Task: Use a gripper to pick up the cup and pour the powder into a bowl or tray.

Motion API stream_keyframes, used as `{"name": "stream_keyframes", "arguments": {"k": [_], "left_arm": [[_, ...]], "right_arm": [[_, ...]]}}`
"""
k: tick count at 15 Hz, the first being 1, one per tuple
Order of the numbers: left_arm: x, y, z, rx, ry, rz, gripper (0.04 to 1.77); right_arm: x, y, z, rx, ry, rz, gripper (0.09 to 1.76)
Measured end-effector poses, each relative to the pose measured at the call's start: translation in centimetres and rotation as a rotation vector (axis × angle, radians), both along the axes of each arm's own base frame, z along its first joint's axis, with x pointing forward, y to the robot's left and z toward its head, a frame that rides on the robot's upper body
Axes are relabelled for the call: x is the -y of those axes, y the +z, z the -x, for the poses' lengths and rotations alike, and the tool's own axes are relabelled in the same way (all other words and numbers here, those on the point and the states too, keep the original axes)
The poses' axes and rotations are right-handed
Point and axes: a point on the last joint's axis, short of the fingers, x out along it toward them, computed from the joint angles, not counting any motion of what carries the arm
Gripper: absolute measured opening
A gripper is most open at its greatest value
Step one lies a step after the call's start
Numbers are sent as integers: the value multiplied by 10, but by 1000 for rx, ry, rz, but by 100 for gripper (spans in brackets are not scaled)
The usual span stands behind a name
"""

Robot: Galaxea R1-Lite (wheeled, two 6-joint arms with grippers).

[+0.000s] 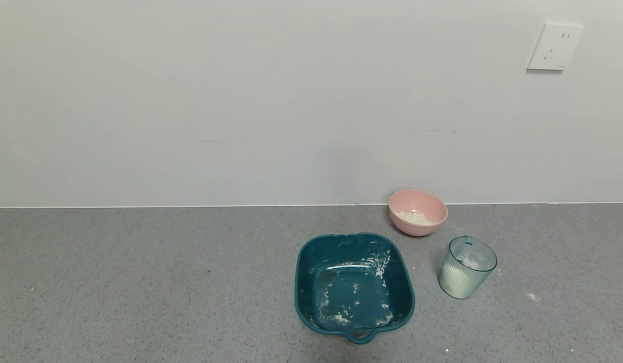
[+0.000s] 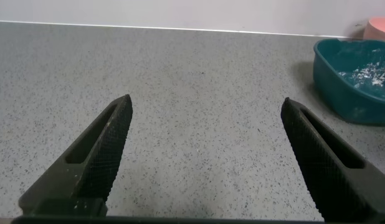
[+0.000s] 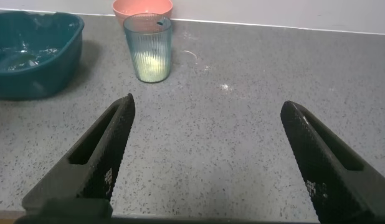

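Note:
The ribbed pale blue-green cup [image 1: 466, 267] stands upright on the grey counter, right of the teal tray, with white powder [image 1: 460, 280] in its lower part. Behind it sits the pink bowl [image 1: 418, 212] holding some powder. The right wrist view shows the cup [image 3: 147, 47] and the pink bowl [image 3: 142, 8] well ahead of my right gripper [image 3: 207, 104], which is open and empty. My left gripper [image 2: 207, 104] is open over bare counter, empty too. Neither gripper shows in the head view.
A dark teal square tray [image 1: 355, 285] dusted with powder sits left of the cup; it appears too as the tray [image 2: 354, 78] in the left wrist view and the tray [image 3: 32, 55] in the right. The wall runs close behind the bowl. Powder specks [image 1: 532, 296] lie on the counter.

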Motion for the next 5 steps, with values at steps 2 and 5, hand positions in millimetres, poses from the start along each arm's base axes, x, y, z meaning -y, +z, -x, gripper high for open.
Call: {"name": "stream_keyframes", "arguments": {"k": [2,5], "left_arm": [[0,0,0,0,0,0,172],[0,0,0,1,0,0,172]], "right_arm": [[0,0,0,-2,0,-1,170],[0,-1,0,-4,0,-1,170]]}}
